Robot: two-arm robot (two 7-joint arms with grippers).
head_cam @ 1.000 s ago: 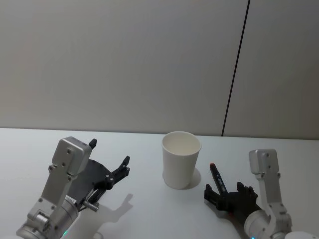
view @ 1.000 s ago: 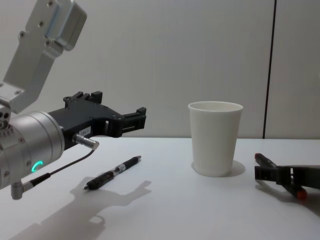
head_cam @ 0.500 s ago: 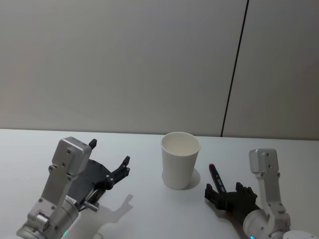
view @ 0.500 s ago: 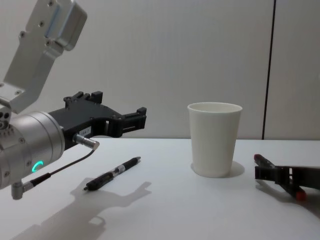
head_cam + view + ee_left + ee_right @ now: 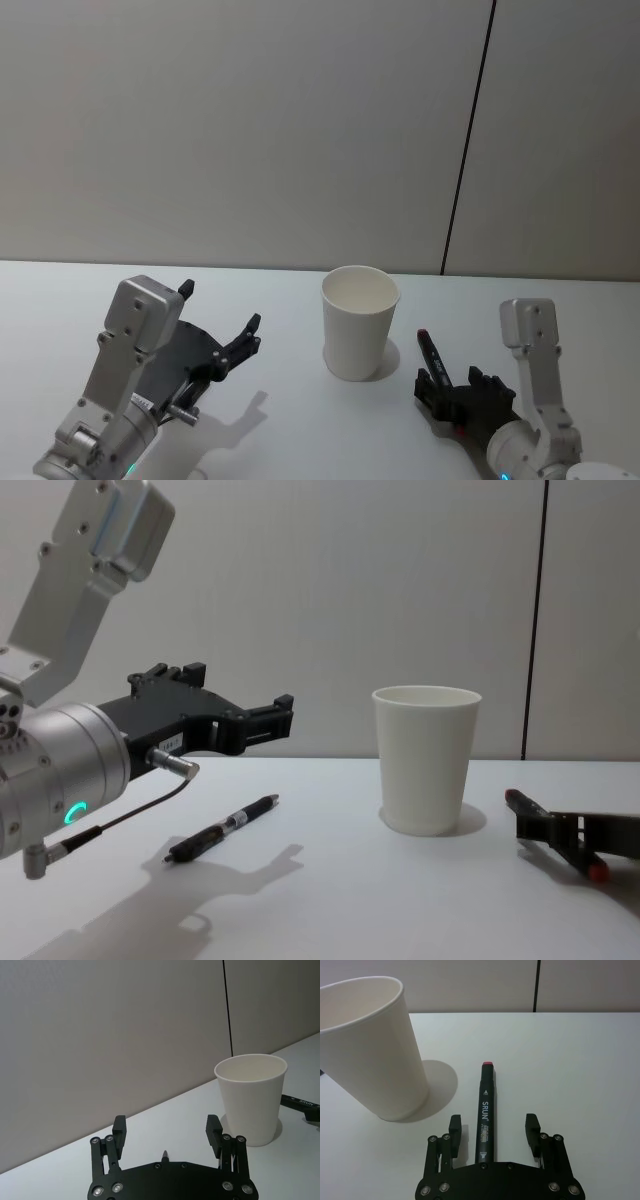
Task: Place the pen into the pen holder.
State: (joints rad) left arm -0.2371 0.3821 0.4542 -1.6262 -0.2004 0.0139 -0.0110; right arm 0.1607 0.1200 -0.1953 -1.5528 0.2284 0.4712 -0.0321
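Observation:
The pen holder, a white paper cup, stands upright mid-table. A black marker pen with a red tip lies flat on the table to the cup's right. My right gripper is low over the table, open, its fingers on either side of the marker without touching it. A slim black ballpoint pen lies on the table left of the cup. My left gripper hovers open above it, holding nothing.
The white table has free room in front of the cup and between the two arms. A plain grey wall with a dark vertical seam runs behind it.
The right gripper has begun to close around the marker. The left arm and both pens stay as they were.

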